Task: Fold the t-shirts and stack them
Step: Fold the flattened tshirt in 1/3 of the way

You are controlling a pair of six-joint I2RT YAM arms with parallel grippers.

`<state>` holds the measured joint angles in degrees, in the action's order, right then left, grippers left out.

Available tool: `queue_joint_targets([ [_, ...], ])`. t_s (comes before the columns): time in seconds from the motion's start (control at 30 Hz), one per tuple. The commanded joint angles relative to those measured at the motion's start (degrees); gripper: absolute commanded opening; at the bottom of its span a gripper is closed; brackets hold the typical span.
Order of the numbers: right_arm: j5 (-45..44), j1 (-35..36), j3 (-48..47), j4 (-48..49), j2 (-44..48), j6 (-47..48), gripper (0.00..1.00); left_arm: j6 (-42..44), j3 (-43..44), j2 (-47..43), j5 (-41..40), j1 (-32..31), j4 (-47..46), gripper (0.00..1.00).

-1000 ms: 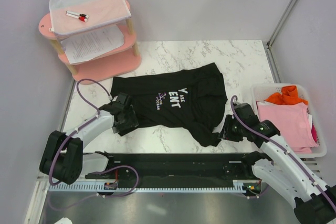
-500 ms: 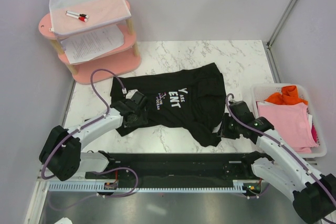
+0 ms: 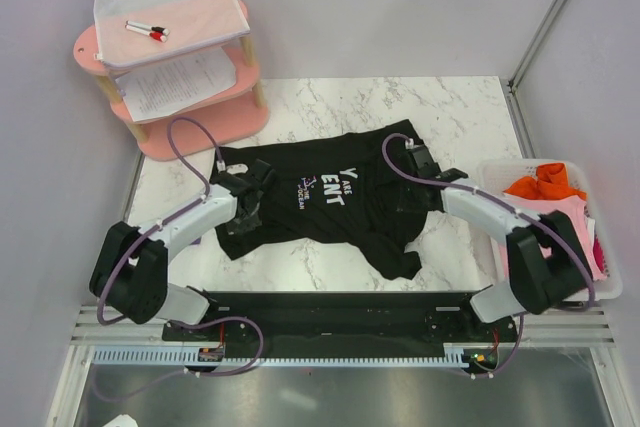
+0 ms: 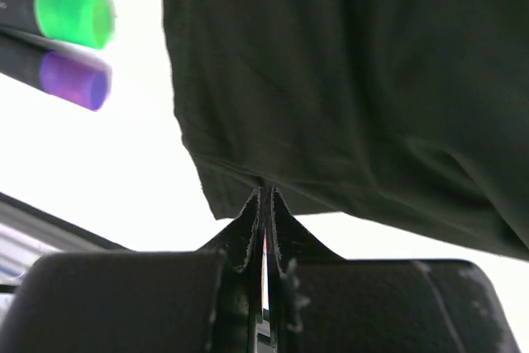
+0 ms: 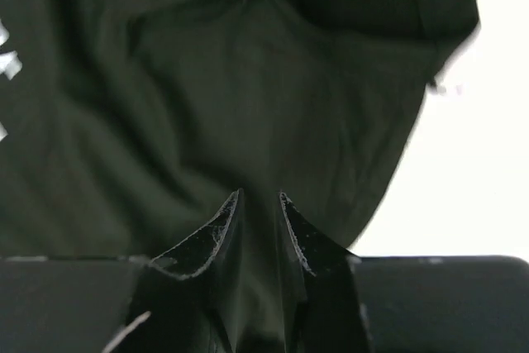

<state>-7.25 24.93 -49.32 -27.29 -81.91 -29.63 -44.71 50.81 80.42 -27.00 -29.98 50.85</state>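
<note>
The left fingers (image 4: 246,225) are pressed flat together with the hem of the black t-shirt (image 4: 347,80) meeting their tips. By the look of it they pinch that hem at the shirt's left edge. The right fingers (image 5: 216,229) stand a little apart, and dark cloth of the same shirt (image 5: 248,105) fills the gap. I cannot tell whether they grip a fold or only press into it.

From above, the black t-shirt (image 3: 340,215) lies spread on the marble bench (image 3: 455,112), its long axis running left to right with the white lettering near the middle. The left arm is on the shirt's left side and the right arm reaches over its far right part, so each arm is nearer its own end. My reading is that the coming fold depends on carrying one of those ends across toward the other.

To the right, well apart from the black shirt, a white basket (image 3: 487,179) holds a pink t-shirt (image 3: 580,212) and an orange t-shirt (image 3: 540,183). At the far left stands a pink shelf (image 3: 200,127).

Half a second ago the right fingers were at the near right sleeve. They have since swung to the far right of the shirt, while the left fingers have barely shifted and the shirt lies much as it did.
</note>
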Motion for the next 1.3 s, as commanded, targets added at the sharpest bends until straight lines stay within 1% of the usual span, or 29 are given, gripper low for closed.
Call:
queue_joint_targets([
  [0.0, -4.26, 0.12, -5.42, 3.82, -8.52, 3.35, 0.29, 2.25, 1.67, 3.94, -0.33, 3.17, 2.85, 0.02],
  [0.17, -5.32, -0.76, -8.16, 3.73, -15.46, 3.96, 0.29, 4.19, 1.4, 7.82, 2.48, 4.75, 1.45, 0.02],
  [0.27, -6.02, -2.34, -9.56, 3.38, -17.4, 4.4, 0.29, 4.72, 0.7, 10.36, 3.62, 5.36, 0.57, 0.02],
  [0.37, -5.5, -5.23, -10.7, 3.12, -17.85, 5.01, 0.29, 5.24, 0.26, 13.26, 4.06, 6.07, 0.39, 0.02],
  [0.57, -6.02, -7.7, -12.9, 1.98, -19.51, 6.07, 0.29, 6.21, 1.31, 17.22, 4.07, 7.38, 1.09, 0.02],
  [0.73, -5.68, -9.63, -14.75, 1.18, -22.41, 6.25, 0.3, 6.56, 2.63, 19.33, 2.92, 9.41, 3.64, 0.02],
  [1.0, -5.5, -10.16, -14.93, 1.27, -23.82, 6.25, 0.31, 7.27, 5.0, 20.92, 2.31, 10.11, 7.94, 0.02],
  [1.1, -5.15, -10.08, -14.84, 1.27, -23.65, 6.42, 0.31, 7.88, 6.32, 21.18, 3.27, 9.76, 9.44, 0.02],
  [1.27, -2.52, -10.16, -13.88, 1.1, -20.4, 6.95, 0.32, 8.59, 7.46, 21.35, 4.33, 8.54, 10.59, 0.02],
])
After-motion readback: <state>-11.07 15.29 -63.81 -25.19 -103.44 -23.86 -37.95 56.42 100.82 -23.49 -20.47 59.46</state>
